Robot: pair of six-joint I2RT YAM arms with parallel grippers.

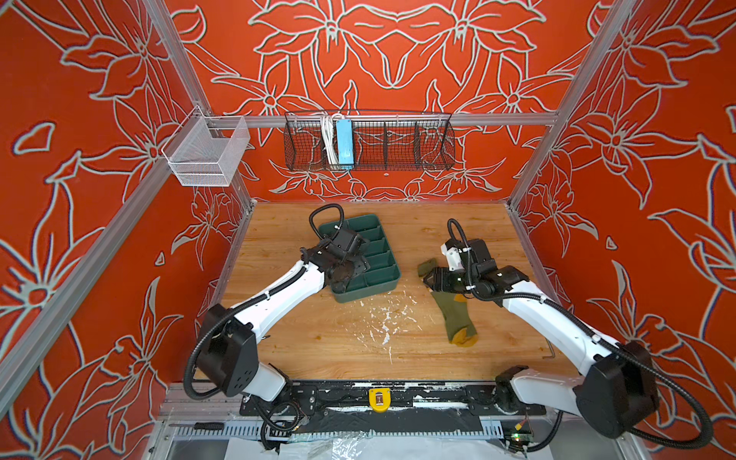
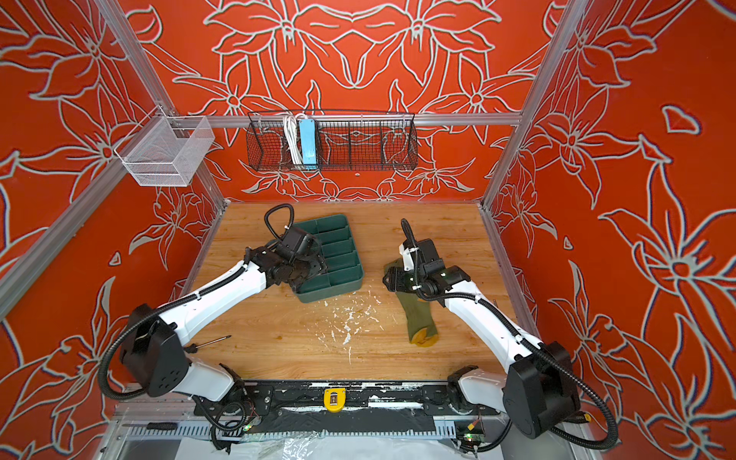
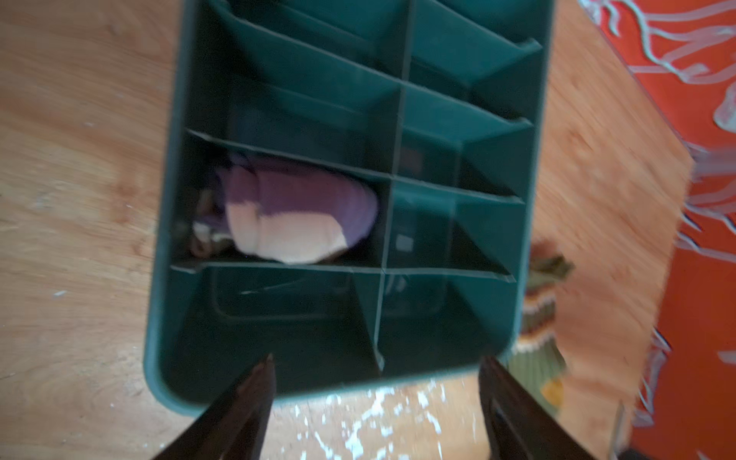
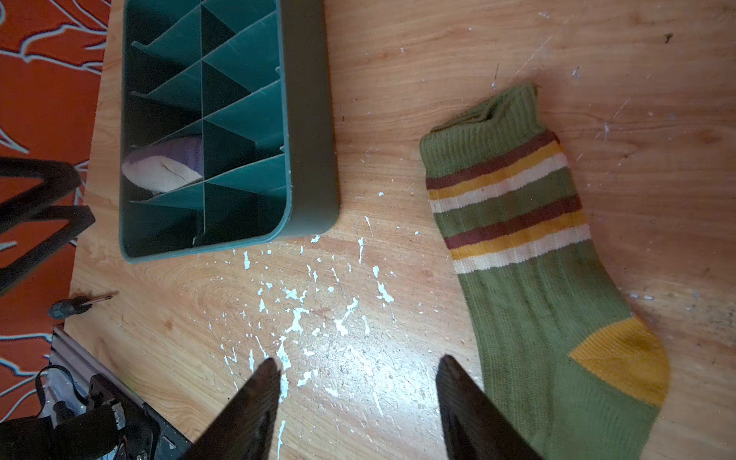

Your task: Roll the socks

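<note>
While the left claw (image 3: 378,360) hangs over the front end of a green divided tray (image 3: 163,239), its jaws are spread with nothing between them. A purple sock (image 3: 294,211) with a cream patch lies rolled into a bundle inside the tray. It sits in the second compartment from the front, in the column farther from the other sock.

To the right of the tray, well apart from it, a green sock (image 4: 537,278) lies flat and unrolled on the wooden table (image 1: 318,338). Its striped cuff points to the back and its mustard toe to the front. The right claw (image 4: 358,358) hovers near the cuff end, jaws spread and empty.
</note>
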